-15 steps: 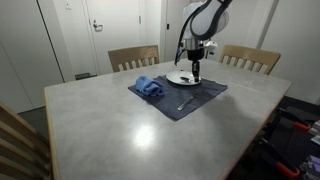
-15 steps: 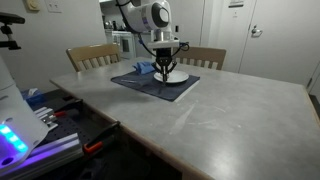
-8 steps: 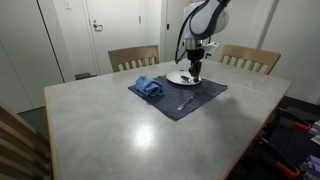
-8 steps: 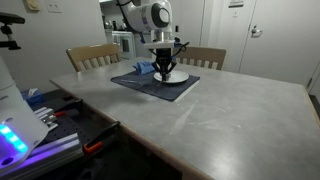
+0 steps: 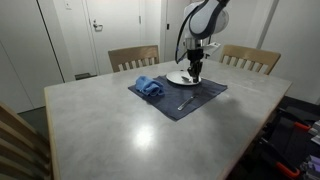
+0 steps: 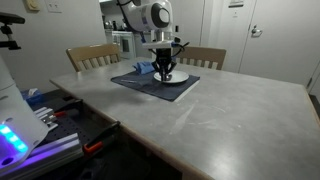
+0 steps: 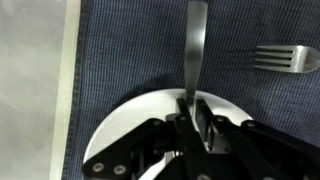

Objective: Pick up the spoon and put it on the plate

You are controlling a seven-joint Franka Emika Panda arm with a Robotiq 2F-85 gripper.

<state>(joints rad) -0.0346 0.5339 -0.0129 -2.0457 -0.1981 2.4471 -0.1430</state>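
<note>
Wrist view shows our claw opening around the spoon on the plate, with the handle reaching out past the rim over the blue placemat. We judge the pickup done. Setting the spoon down on the plate is done and letting go is under way.

On table, mat. On mat: plate at far edge, cloth beside it, fork nearer. On plate, spoon, gripper opening around it. Behind table, two chairs.
</note>
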